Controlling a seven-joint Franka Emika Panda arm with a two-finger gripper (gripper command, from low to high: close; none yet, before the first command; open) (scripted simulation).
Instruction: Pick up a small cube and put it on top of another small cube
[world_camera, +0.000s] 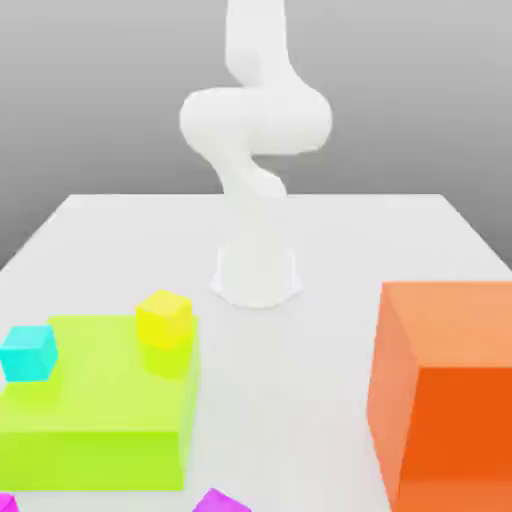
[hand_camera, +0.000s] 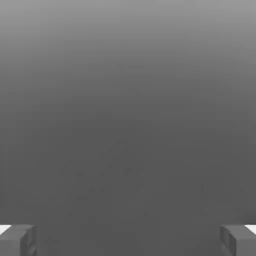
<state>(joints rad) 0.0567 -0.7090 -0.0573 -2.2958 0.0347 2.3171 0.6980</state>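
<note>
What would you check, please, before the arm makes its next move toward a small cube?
1. Jaws open: ok; in the hand view the two grey fingertips sit far apart with nothing between them.
2. Jaws empty: ok; only plain grey background shows.
3. Small plain purple-magenta cube located: ok, but it is cut off by the exterior view's bottom edge.
4. Target in the hand view: not ok; no cube shows there.
5. Possible base cubes free on top: ok; the small yellow cube and small cyan cube stand apart on the flat lime-green block.
6. Large orange block clear of the cubes: ok; it stands far to the exterior view's right.
</note>
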